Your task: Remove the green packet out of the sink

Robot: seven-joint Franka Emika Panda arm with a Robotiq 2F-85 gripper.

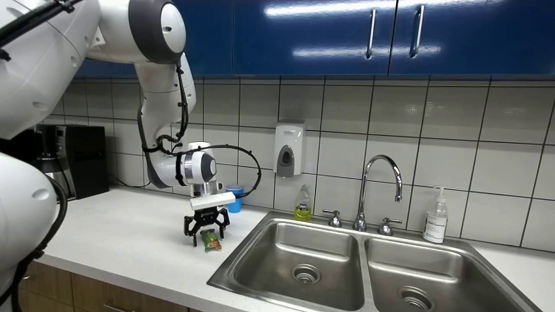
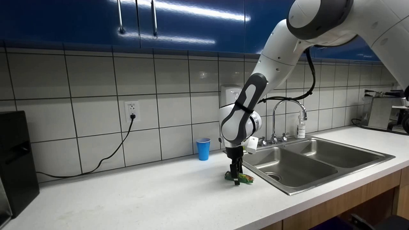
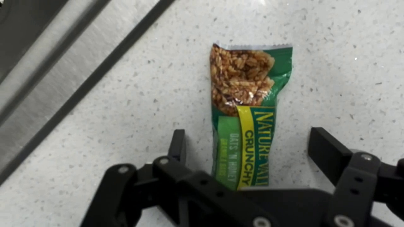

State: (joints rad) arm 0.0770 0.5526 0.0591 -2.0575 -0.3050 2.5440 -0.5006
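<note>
The green packet (image 3: 244,104) is a crinkled granola bar wrapper with a yellow stripe. It lies flat on the white counter beside the sink, not in it, and shows in both exterior views (image 1: 211,242) (image 2: 246,178). My gripper (image 3: 246,132) points down over it, with one finger on each side and a gap between packet and fingers. The gripper is open in the wrist view, also seen in the exterior views (image 1: 209,240) (image 2: 236,182). The packet's near end is hidden behind the gripper body. The steel sink (image 1: 365,264) has two basins; its rim (image 3: 88,56) shows at upper left.
A blue cup (image 2: 203,149) stands by the tiled wall behind the gripper. A yellow soap bottle (image 1: 303,206), the faucet (image 1: 364,190) and a pump bottle (image 1: 435,219) line the sink's back edge. A black appliance (image 1: 86,158) stands on the counter.
</note>
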